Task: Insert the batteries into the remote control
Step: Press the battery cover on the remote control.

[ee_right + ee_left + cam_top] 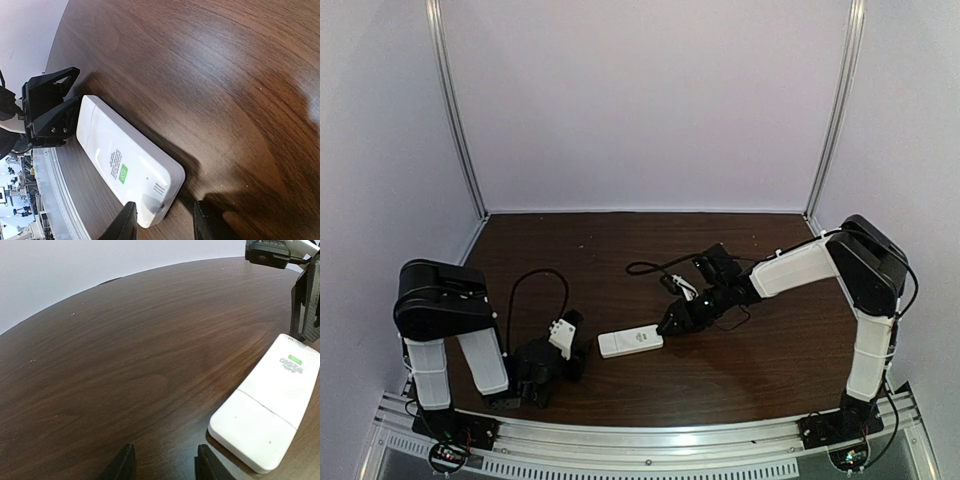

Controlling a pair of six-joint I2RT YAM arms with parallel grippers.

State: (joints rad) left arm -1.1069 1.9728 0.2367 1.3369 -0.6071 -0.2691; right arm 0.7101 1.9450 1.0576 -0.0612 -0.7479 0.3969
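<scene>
- Dark wood table (770,370), black cable (645,268) looped behind.
- Label-up remote control (630,342), its end between the right gripper (162,220)'s spread fingers, ungripped.
- And the left gripper (162,462): parted, empty, nearby.

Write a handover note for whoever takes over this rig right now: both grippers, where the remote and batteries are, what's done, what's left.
The left gripper is open and empty, low over the table, next to one end of the remote control, not around it.
The right gripper is open, with its fingers either side of the remote's other end. I cannot tell if they touch it.
The remote lies flat, back up, green label showing, back cover apparently in place.
The batteries show in no view, and I cannot tell if they are inside.
Done: nothing I can confirm.
Left: check the compartment, and load the batteries if it is empty.
</scene>
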